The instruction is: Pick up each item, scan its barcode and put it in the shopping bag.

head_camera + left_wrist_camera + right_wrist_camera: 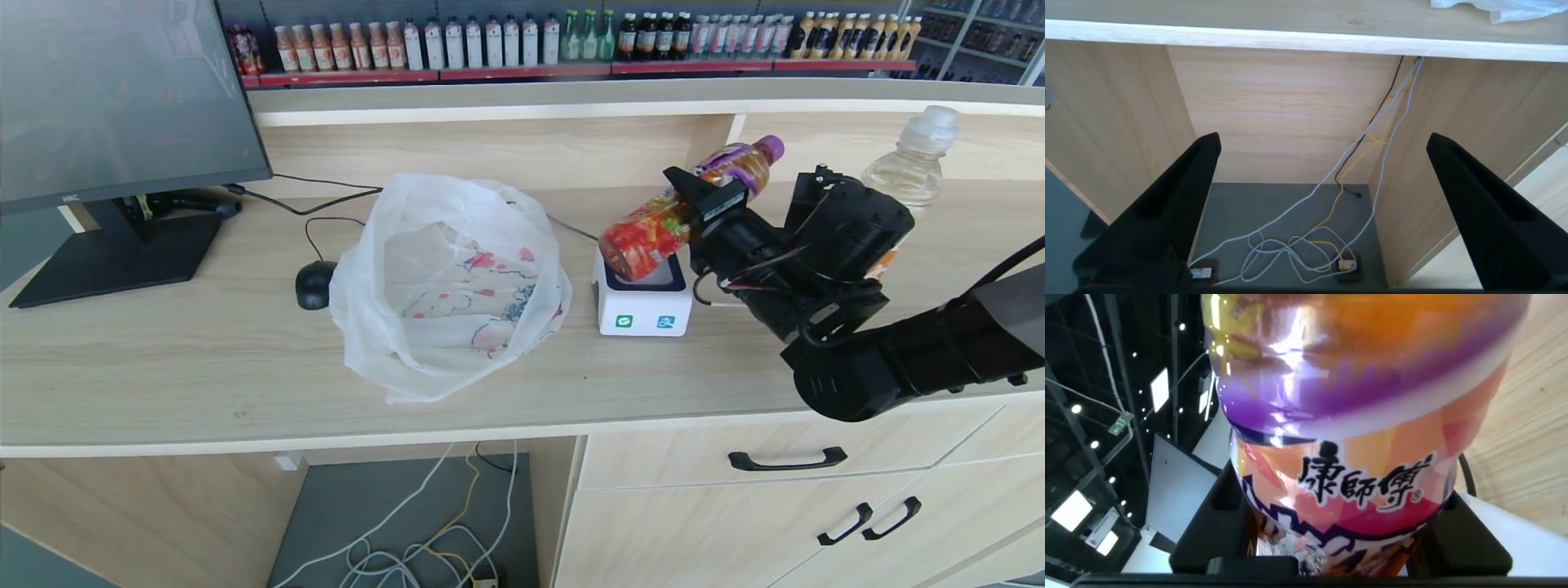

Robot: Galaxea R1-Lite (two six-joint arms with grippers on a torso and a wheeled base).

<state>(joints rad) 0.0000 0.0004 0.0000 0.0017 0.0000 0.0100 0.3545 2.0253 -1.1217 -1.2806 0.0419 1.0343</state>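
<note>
My right claw [692, 211] is clamped around the middle of a juice bottle [645, 237] with a bright orange, red and purple label. The bottle is tilted, its purple cap pointing up toward the back of the worktop [163, 359] and its base low over the dark top window of a small white scanner [645, 309]. I cannot tell whether the base touches the window. The scanner sits right of the worktop's middle, about halfway between its front and back edges. Just beside it, toward the left, a white plastic shopping bag [449, 278] stands slumped with its mouth open upward. A clear bottle [910, 159] with a pale cap stands upright to the right of the scanner, partly hidden behind my right arm. A dark monitor [122, 90] stands at the back left corner, and a black mouse [313, 284] lies between its stand and the bag, right next to the bag. My left claw [1323, 220] hangs just in front of the worktop's front edge, its two fingers spread wide apart and holding nothing, facing the recess underneath where loose cables [1306, 245] lie coiled on the floor.
</note>
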